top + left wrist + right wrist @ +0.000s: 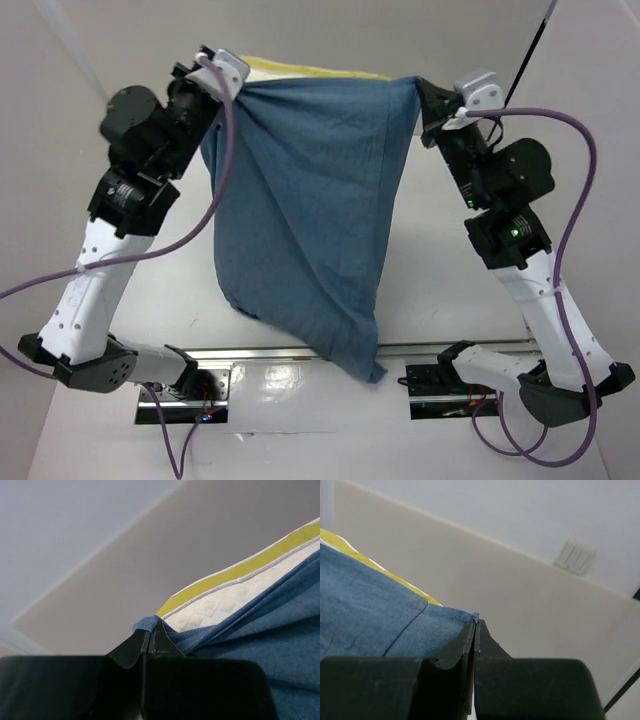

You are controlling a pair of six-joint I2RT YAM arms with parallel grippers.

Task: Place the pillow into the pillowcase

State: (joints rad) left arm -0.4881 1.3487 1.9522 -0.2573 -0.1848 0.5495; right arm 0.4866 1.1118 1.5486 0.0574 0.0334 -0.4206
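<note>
Pillowcase hanging between both arms, pillow sitting inside.
Pillowcase is hanging as a wrinkled blue sack over the table, its lower corner drooping toward the near edge between the arm bases. Pillow is sitting inside it, with only its yellow band and a strip of quilted white showing above the open top edge. Left gripper is pinching the case's top left corner, jaws closed on a fold of blue cloth. Right gripper is pinching the top right corner, jaws pressed together on the hem.
</note>
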